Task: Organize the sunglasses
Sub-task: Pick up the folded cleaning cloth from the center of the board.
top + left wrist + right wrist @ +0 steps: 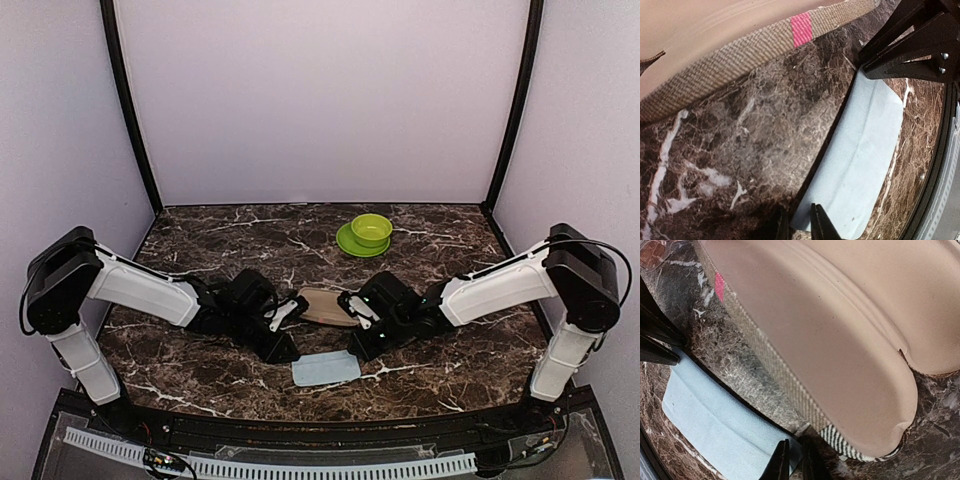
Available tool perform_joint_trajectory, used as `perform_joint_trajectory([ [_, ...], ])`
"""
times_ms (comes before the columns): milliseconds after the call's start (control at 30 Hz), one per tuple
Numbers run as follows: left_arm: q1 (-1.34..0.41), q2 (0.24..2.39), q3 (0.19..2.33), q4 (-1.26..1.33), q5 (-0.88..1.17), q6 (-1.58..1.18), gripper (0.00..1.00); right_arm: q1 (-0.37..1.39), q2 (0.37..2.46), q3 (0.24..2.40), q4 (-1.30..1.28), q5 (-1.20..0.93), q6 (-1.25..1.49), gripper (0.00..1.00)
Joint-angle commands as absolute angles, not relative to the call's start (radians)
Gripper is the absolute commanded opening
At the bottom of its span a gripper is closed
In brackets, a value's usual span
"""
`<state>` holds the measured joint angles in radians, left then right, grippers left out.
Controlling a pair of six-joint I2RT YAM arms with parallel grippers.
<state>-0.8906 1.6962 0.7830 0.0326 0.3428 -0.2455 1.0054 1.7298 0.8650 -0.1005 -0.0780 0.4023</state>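
- Left gripper (801, 222): low over the table (220, 235), jaws narrowed to a slim gap, tips at a corner of the pale blue cloth (325, 369). Cannot tell whether it is pinched.
- Right gripper (794, 460): jaws down to a thin slit at the cloth's other end. Grip likewise unclear.
- Cloth lies flat near the front edge.
- Tan case (322, 305), woven rim with pink tab, lies mid-table between both grippers, just behind the cloth, marble showing between them.
- Green bowl (371, 229) on green plate (347, 243), well back.
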Motion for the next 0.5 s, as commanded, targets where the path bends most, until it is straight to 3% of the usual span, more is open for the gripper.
perform_joint_trajectory([
  [0,-0.896,1.703,0.796,0.024,0.358,-0.233,0.14,1.012,1.743,0.881,-0.095,-0.086,0.41,0.11],
  [267,-0.897,1.681,0.808,0.011,0.348,-0.239,0.0,1.012,1.712,0.873,-0.075,-0.087,0.428,0.01],
  [467,-0.897,1.656,0.836,-0.018,0.332,-0.237,0.0,1.012,1.664,0.853,-0.038,-0.098,0.438,0.0],
])
